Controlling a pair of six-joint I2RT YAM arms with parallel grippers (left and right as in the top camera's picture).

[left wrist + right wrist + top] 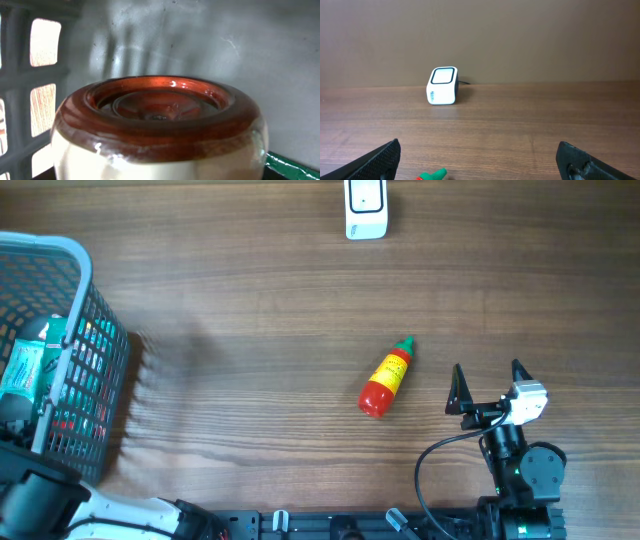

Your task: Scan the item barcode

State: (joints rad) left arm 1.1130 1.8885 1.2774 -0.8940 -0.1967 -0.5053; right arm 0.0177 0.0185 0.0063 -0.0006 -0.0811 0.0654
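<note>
Brown wood-grain table (pixel 260 300) (plain brown wall (pixel 530 35) behind) bears scanner (pixel 366 208), bottle (pixel 386 378), basket (pixel 50 242).

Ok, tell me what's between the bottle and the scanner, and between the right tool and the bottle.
Nothing visible. Only bare table lies between the bottle and the scanner, and between the open right tool and the bottle.

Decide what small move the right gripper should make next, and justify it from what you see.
Probably a short shift left toward the sauce bottle. The right gripper stands open and empty; the bottle lies on the table apart from it, and the right wrist view shows only its green cap, low and left. The scanner stands at the far edge.
</note>
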